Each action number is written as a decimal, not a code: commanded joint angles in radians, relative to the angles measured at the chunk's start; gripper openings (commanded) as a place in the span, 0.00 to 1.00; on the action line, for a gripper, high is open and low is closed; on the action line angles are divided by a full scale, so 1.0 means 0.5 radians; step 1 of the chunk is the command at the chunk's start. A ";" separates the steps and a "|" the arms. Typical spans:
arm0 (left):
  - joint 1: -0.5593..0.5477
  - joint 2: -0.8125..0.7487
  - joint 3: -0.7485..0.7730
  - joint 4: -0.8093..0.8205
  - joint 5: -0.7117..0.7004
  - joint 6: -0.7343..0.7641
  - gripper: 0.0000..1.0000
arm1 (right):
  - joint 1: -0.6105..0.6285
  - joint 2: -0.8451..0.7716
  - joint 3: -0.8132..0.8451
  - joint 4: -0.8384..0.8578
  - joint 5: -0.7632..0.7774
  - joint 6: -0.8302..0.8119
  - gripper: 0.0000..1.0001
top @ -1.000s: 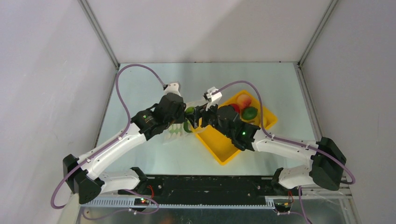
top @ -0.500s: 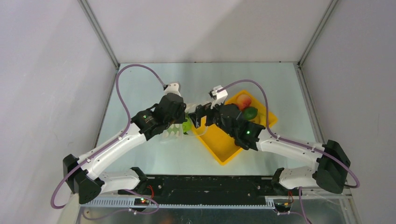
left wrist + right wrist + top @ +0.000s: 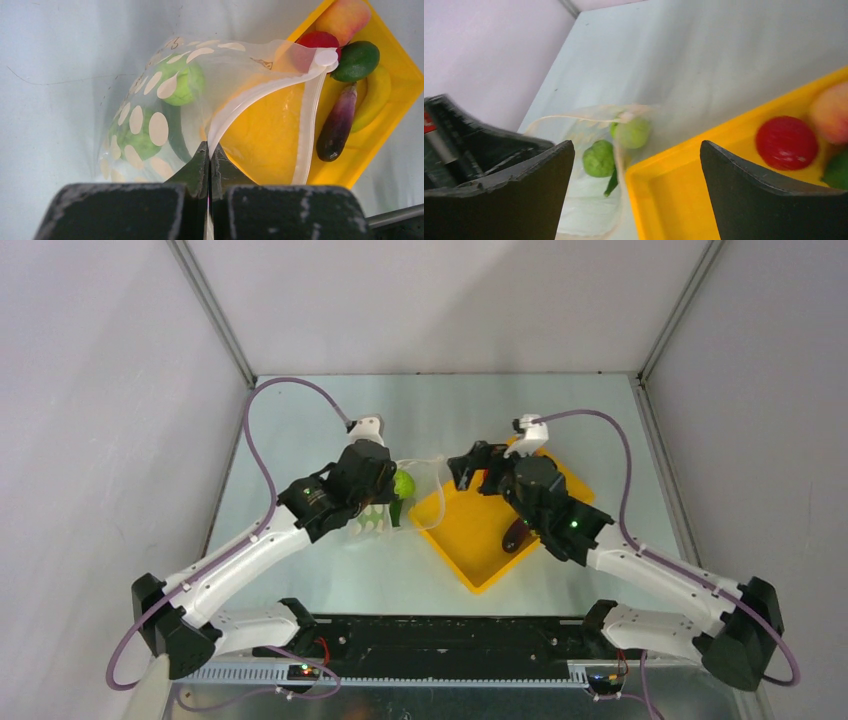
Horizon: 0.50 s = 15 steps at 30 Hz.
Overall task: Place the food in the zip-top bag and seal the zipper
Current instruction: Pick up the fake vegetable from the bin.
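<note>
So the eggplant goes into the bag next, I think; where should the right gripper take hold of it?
Probably across its fat middle, from above: the eggplant lies flat in the yellow tray, long and slim, so the open right gripper can span its width. The banana crowds its stem end.

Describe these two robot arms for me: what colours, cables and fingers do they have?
The left arm and right arm have white shells with black joint blocks, each carrying a small green light. A purple cable loops along each. The left gripper and right gripper have matte black, wedge-shaped fingers with scuffed grey edges.
</note>
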 commanded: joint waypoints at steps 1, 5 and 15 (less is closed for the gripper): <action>-0.003 -0.058 0.011 0.011 -0.100 0.006 0.00 | -0.104 -0.151 -0.102 -0.266 0.221 0.185 0.99; 0.000 -0.030 0.022 -0.004 -0.119 0.003 0.00 | -0.235 -0.175 -0.158 -0.524 0.317 0.381 0.99; 0.000 -0.032 0.020 -0.013 -0.102 -0.002 0.00 | -0.505 -0.021 -0.292 -0.516 0.158 0.691 1.00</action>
